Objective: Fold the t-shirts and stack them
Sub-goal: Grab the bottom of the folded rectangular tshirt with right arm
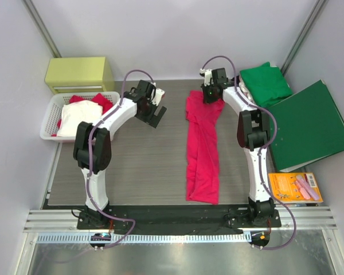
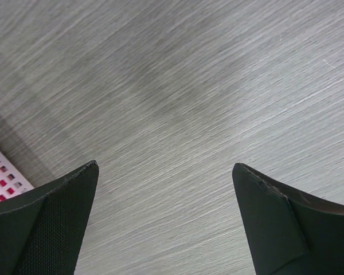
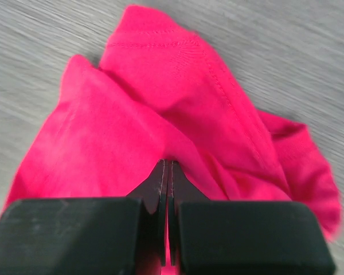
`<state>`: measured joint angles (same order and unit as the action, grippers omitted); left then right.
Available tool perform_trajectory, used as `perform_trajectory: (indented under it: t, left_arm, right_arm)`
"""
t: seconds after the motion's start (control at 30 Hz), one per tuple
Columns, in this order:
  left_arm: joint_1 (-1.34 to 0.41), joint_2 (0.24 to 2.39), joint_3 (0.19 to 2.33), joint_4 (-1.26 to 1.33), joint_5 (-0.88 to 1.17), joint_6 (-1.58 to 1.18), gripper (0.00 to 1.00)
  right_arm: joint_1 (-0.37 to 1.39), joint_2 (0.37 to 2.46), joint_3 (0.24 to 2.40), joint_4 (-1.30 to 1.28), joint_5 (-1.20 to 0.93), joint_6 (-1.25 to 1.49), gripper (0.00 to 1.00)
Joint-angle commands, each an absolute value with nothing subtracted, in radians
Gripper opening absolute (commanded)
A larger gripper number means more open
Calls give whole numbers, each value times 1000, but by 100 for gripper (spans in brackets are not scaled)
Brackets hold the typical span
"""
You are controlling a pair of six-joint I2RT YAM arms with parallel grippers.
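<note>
A bright pinkish-red t-shirt (image 1: 203, 146) lies as a long narrow strip down the middle of the grey table (image 1: 137, 166). At its far end my right gripper (image 1: 211, 97) is shut on the cloth. The right wrist view shows the jaws pressed together on a fold of that red t-shirt (image 3: 160, 109), which bunches up around the tips. A green t-shirt (image 1: 266, 83) lies folded at the back right. My left gripper (image 1: 155, 112) hangs open over bare table left of the red shirt, its fingers (image 2: 51, 223) far apart with only table between them.
A white basket (image 1: 50, 123) at the left holds a pale shirt (image 1: 79, 119) and red cloth (image 1: 103, 102). Behind it stands a yellow-green box (image 1: 79, 73). A dark-green folder (image 1: 309, 126) and an orange packet (image 1: 295, 186) lie at the right.
</note>
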<state>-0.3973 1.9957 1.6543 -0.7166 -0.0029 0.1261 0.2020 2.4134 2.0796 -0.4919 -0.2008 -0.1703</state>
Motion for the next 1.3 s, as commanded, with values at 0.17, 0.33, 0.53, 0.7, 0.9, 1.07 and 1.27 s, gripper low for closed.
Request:
perform_trajectory:
  t: [0.17, 0.33, 0.53, 0.7, 0.9, 1.07, 1.27]
  left_arm:
    - [-397, 1890, 1566, -646, -28, 158, 100]
    - [-397, 1910, 1586, -652, -20, 150, 100]
    - [-397, 1907, 1591, -660, -8, 144, 100]
    - [-397, 1888, 1559, -650, -3, 143, 100]
    - [-397, 1899, 1575, -661, -3, 140, 100]
    - [-397, 1927, 1591, -678, -3, 129, 100]
    - [-397, 1916, 1560, -649, -11, 132, 100]
  right_arm:
    - [201, 2267, 1887, -449, -179, -179, 1]
    - [201, 2301, 1904, -489, -175, -195, 1]
    - [202, 2466, 2095, -561, -172, -190, 1]
    - [210, 2635, 2389, -641, -173, -181, 1]
    - [253, 2711, 2550, -687, -180, -213, 1]
    - [285, 2640, 2444, -612, -155, -227, 1]
    - [308, 2380, 2003, -202, 61, -196, 65]
